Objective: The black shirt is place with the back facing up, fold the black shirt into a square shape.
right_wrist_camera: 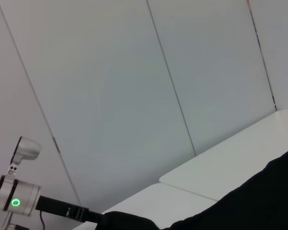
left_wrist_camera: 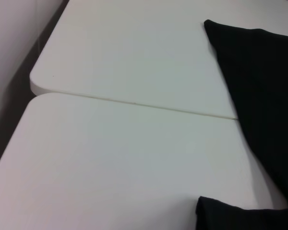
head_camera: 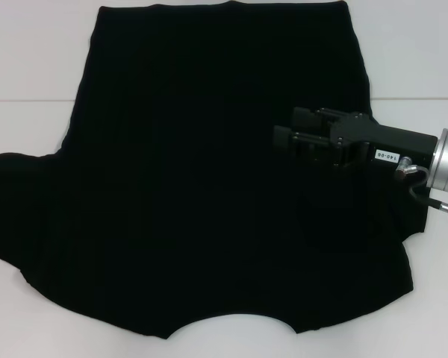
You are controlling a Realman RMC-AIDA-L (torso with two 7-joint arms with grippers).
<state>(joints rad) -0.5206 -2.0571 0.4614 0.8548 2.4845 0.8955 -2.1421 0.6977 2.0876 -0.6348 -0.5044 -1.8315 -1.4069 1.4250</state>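
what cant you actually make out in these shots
- Right gripper, head view: black fingers against the black shirt, so open or shut is unreadable.
- Left gripper: its fingers are out of the head and left wrist views.
- Shirt's left sleeve: cut by the head view's edge.
- Any lettering: none visible on the upward side.

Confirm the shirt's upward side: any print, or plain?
Plain black, no print on the large soft cloth T-shirt; clearest in the head view.
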